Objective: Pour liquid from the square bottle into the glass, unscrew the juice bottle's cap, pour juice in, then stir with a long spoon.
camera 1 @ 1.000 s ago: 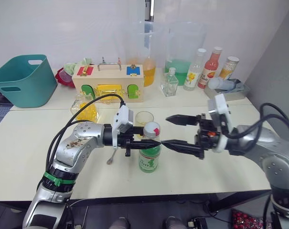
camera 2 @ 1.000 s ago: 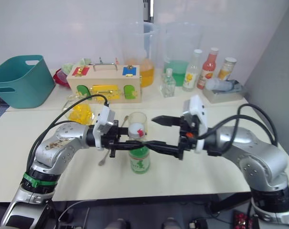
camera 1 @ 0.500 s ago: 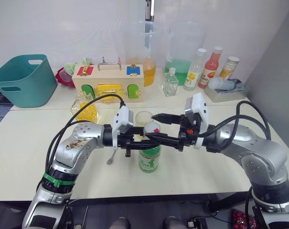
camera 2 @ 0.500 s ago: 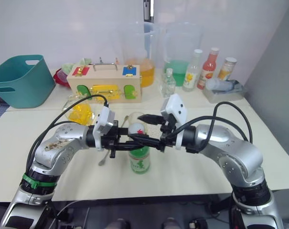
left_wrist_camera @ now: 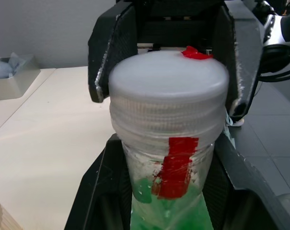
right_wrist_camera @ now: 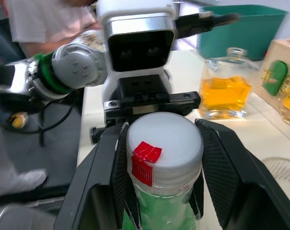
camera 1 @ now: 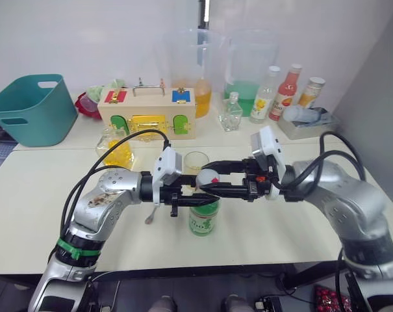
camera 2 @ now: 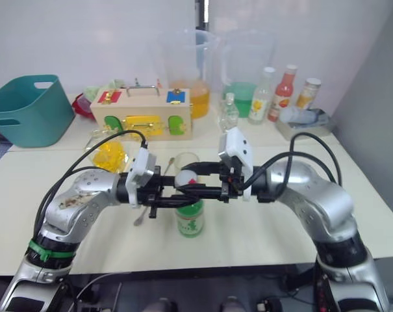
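Now the juice bottle (camera 1: 203, 218) stands upright mid-table, just in front of the glass (camera 1: 196, 160), gripped at the neck by the left gripper (camera 1: 191, 195). The right gripper (camera 1: 208, 183) brackets the cap (right_wrist_camera: 165, 150) — 2 fingers closed on it, left holding firm.

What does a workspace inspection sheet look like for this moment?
Surface: pale table, no spills seen.
Job's things: juice bottle upright, cap on; glass behind it; square bottle standing; long spoon lying flat.
Clutter: wooden latch box, teal tub, two pitchers, small clear bottle, three drink bottles.
Grippers: left gripper holds the bottle's neck; right gripper has its jaws either side of the cap.
Cables: black loops on both arms.
Surroundings: white wall.
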You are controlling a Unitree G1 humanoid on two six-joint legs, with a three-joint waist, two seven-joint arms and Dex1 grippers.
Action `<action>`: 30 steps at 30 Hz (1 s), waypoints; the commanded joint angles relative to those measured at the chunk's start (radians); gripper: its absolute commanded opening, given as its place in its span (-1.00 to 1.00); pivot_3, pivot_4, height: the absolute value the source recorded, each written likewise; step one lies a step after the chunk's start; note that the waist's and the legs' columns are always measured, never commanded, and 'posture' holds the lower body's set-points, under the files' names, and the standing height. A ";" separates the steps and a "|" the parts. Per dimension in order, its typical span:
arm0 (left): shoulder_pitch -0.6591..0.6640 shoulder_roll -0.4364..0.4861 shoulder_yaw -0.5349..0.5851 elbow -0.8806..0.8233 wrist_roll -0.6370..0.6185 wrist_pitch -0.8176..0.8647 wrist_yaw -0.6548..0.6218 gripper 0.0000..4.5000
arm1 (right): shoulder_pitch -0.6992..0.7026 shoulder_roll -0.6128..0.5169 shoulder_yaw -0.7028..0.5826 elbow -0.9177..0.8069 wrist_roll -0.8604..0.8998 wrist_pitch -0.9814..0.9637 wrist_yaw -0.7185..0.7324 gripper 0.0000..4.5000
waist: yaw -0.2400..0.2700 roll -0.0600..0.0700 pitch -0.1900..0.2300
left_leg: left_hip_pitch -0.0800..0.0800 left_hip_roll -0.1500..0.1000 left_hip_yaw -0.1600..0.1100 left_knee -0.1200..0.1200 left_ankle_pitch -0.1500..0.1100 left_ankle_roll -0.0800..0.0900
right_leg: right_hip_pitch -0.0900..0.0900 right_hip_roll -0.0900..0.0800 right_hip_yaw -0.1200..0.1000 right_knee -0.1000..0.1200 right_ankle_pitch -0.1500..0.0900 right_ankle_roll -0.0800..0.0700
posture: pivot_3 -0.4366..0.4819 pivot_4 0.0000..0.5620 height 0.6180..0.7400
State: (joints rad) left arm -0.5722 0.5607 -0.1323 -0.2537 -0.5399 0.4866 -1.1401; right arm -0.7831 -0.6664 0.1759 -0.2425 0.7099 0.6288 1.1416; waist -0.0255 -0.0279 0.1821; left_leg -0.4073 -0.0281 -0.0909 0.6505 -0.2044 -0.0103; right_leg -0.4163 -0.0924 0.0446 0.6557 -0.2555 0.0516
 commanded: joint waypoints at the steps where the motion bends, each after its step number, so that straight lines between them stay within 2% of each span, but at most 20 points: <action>1: 0.022 0.029 0.022 -0.050 -0.012 -0.002 -0.008 -0.38 | -0.143 0.012 0.111 0.258 -0.064 -0.088 0.369 -0.25 | -0.012 0.000 0.000 | 0.002 0.001 0.000 0.000 0.000 0.000 | 0.002 0.001 0.000 0.000 0.000 0.000 | -0.05 -0.47 1.00; 4: 0.036 0.037 0.025 -0.070 -0.017 0.004 0.005 -0.38 | -0.238 0.032 0.165 0.391 -0.076 -0.177 0.458 -0.25 | -0.014 0.000 0.000 | 0.007 0.002 -0.002 -0.003 -0.001 0.001 | 0.007 0.002 -0.002 -0.001 0.000 0.000 | -0.05 -0.47 1.00; 8: 0.054 0.044 0.031 -0.097 -0.025 0.013 0.037 -0.38 | -0.328 0.011 0.255 0.499 -0.031 -0.262 0.473 -0.25 | -0.016 0.000 0.000 | 0.006 0.001 -0.003 -0.003 -0.001 0.001 | 0.007 0.000 -0.002 -0.002 0.000 -0.001 | -0.05 -0.47 1.00; 10: 0.063 0.044 0.037 -0.109 -0.030 0.018 0.050 -0.38 | -0.356 -0.005 0.281 0.528 -0.008 -0.281 0.473 0.22 | -0.015 0.000 0.000 | 0.005 0.001 -0.004 -0.003 -0.001 0.001 | 0.006 0.000 -0.002 -0.001 0.000 -0.001 | -0.05 -0.47 1.00; 13: 0.075 0.040 0.042 -0.113 -0.028 0.014 0.067 -0.38 | -0.373 -0.020 0.257 0.554 0.006 -0.292 0.473 0.68 | -0.013 0.000 0.000 | 0.002 0.000 -0.003 -0.003 -0.001 0.001 | 0.002 -0.001 -0.002 -0.001 0.000 -0.001 | -0.05 -0.47 1.00; 15: 0.078 0.027 0.049 -0.094 -0.007 -0.011 0.092 -0.38 | -0.360 -0.025 0.193 0.542 0.019 -0.264 0.473 0.96 | -0.014 0.000 0.000 | 0.001 0.000 -0.003 -0.003 -0.001 0.001 | 0.000 -0.001 -0.001 0.000 0.000 -0.001 | -0.05 -0.47 1.00; 20: 0.083 0.020 0.052 -0.081 0.003 -0.031 0.102 -0.38 | -0.303 -0.043 0.069 0.454 0.041 -0.165 0.450 0.96 | -0.012 0.000 0.000 | -0.001 0.001 -0.002 -0.003 -0.001 0.001 | -0.004 0.000 0.000 0.002 0.001 -0.002 | -0.05 -0.47 1.00; 25: 0.056 -0.009 0.043 -0.060 -0.009 -0.023 0.108 -0.38 | -0.050 -0.065 -0.146 0.130 0.123 -0.029 0.128 0.96 | 0.010 0.000 0.000 | -0.002 0.000 -0.002 -0.002 -0.001 0.001 | -0.004 -0.001 -0.001 0.002 0.001 -0.002 | -0.05 -0.47 1.00; 28: 0.032 -0.029 0.045 -0.038 -0.014 -0.015 0.120 -0.38 | 0.038 -0.032 -0.199 -0.013 0.130 0.030 -0.062 0.96 | 0.011 0.000 0.000 | -0.003 0.000 -0.001 -0.001 -0.001 0.001 | -0.005 -0.001 0.000 0.002 0.001 -0.002 | -0.05 -0.47 1.00; 30: 0.022 -0.037 0.047 -0.029 -0.016 -0.010 0.125 -0.38 | 0.067 -0.017 -0.211 -0.072 0.128 0.056 -0.127 0.96 | 0.010 0.000 0.000 | -0.002 0.000 -0.001 0.000 -0.001 0.001 | -0.005 -0.001 0.001 0.003 0.001 -0.002 | -0.05 -0.47 1.00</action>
State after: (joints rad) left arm -0.5255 0.5290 -0.1025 -0.2723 -0.5519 0.4850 -1.0329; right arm -0.7137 -0.6877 0.0050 -0.2434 0.8114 0.6665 1.0732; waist -0.0151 -0.0282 0.1820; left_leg -0.4097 -0.0276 -0.0913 0.6505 -0.2053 -0.0093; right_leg -0.4213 -0.0928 0.0451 0.6590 -0.2547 0.0499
